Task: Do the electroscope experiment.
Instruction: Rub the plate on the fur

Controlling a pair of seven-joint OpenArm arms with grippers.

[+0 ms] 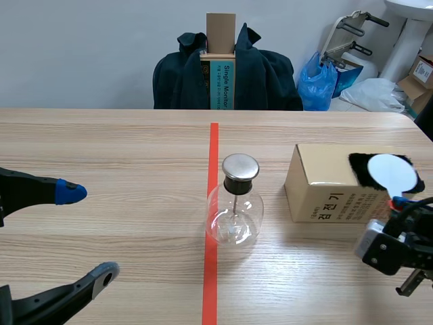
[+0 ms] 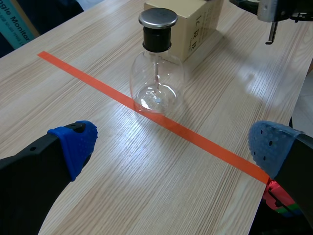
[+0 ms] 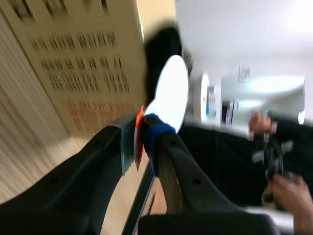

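Two black arms come in low over the wooden tabletop point(image 1: 101, 142), one from each side. The left pincer point(image 1: 88, 233) hangs with its fingers spread wide apart and nothing between them, its blue pad point(image 2: 76, 142) well short of the electroscope point(image 1: 233, 203). The electroscope, a round clear glass flask with a black neck and a flat metal cap point(image 1: 241, 166), stands upright at the middle of the tabletop, its base on the red tape line point(image 1: 214, 149). Just beside it, toward the right arm, sits a cardboard box point(image 1: 325, 183) with a patch of black fur point(image 1: 362, 169) lying on top at its far end. The right pincer point(image 3: 139, 132) is clamped on the orange-red handle point(image 3: 139, 142) of a white disc point(image 1: 392, 172), which it holds over the fur; I cannot tell whether the two touch. Beyond the tabletop a dark jacket point(image 1: 270, 78) drapes a chair.
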